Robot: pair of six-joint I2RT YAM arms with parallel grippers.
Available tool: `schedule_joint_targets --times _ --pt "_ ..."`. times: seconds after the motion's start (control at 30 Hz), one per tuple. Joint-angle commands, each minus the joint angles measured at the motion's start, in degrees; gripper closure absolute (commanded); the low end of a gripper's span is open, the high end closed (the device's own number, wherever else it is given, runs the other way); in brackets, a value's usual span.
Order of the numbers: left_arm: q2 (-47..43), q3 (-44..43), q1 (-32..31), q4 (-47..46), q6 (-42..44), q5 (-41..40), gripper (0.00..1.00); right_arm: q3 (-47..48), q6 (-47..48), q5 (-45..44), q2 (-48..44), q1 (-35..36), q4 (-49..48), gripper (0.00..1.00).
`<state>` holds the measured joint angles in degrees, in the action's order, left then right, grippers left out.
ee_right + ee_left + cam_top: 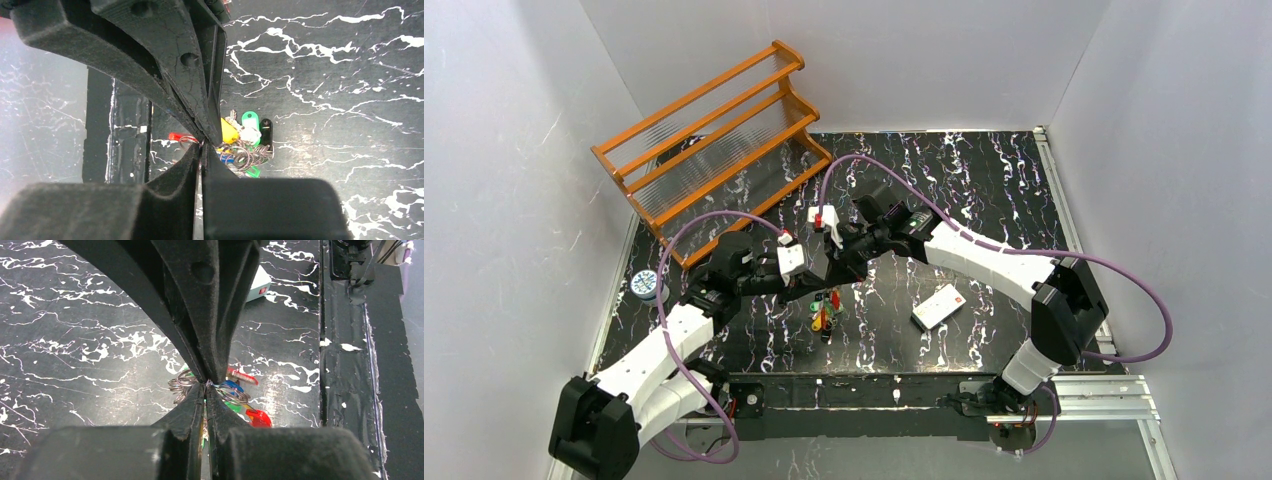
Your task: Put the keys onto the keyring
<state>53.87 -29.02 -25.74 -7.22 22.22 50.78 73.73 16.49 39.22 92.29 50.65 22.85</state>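
My two grippers meet tip to tip over the middle of the table. The left gripper (821, 278) (206, 386) and the right gripper (836, 270) (202, 146) are both shut on the thin silver wire of the keyring (182, 382) (245, 156). The wire is pinched where the tips touch. The keys (826, 310) bunch just below the tips: red (257, 418) and blue (231, 386) heads in the left wrist view, yellow (227, 131) and green (248, 120) heads in the right wrist view. Several wire loops tangle among them. Whether the bunch hangs or rests on the table I cannot tell.
A white box with a red mark (938, 305) (260, 285) lies to the right of the keys. An orange rack (714, 140) stands at the back left. A small round blue-white object (646, 286) sits near the left table edge.
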Motion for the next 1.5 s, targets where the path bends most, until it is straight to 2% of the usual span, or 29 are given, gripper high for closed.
schedule_joint_targets --times 0.0,0.1,0.2,0.27,0.4,0.53,0.67,0.8,0.97,1.43,1.47 --pt "-1.4 -1.1 -0.5 -0.8 -1.7 -0.7 1.0 -0.1 -1.3 -0.6 -3.2 0.3 -7.6 0.76" --pt "-3.6 1.3 -0.5 -6.0 -7.0 -3.7 1.0 -4.3 -4.3 -4.1 -6.5 0.3 -14.4 0.52" --pt "-6.5 6.0 -0.5 -16.8 -14.7 -6.1 1.0 -9.0 -9.6 -7.8 -9.5 0.2 -21.9 0.35" --pt "-8.8 9.3 -0.5 -23.9 -19.3 -8.3 1.0 -11.3 -13.0 -9.3 -10.9 0.1 -27.0 0.31" --pt "-11.6 14.2 -0.5 -34.7 -25.1 -12.3 1.0 -13.5 -17.4 -11.9 -12.1 -0.2 -30.1 0.28" --pt "-13.4 16.8 -0.5 -41.2 -28.0 -13.8 1.0 -16.6 -18.7 -8.9 -14.1 -1.8 -32.8 0.32" --pt "-14.4 17.7 -0.5 -44.8 -28.7 -13.4 1.0 -21.7 -19.6 -1.6 -17.1 -3.9 -40.8 0.38" --pt "-14.2 18.0 -0.5 -47.3 -29.2 -11.1 1.0 -24.9 -18.9 3.3 -18.7 -4.3 -46.8 0.41" --pt "-13.7 18.0 -0.5 -48.7 -30.0 -9.3 1.0 -24.6 -18.4 8.0 -17.8 -4.3 -49.8 0.43" --pt "-13.0 17.6 -0.6 -49.0 -30.8 -7.8 1.0 -22.0 -19.0 11.9 -13.2 -4.3 -51.4 0.64" --pt "-12.9 17.6 -0.6 -49.1 -30.9 -7.7 1.0 -21.9 -18.9 12.0 -13.1 -4.3 -51.5 0.68"
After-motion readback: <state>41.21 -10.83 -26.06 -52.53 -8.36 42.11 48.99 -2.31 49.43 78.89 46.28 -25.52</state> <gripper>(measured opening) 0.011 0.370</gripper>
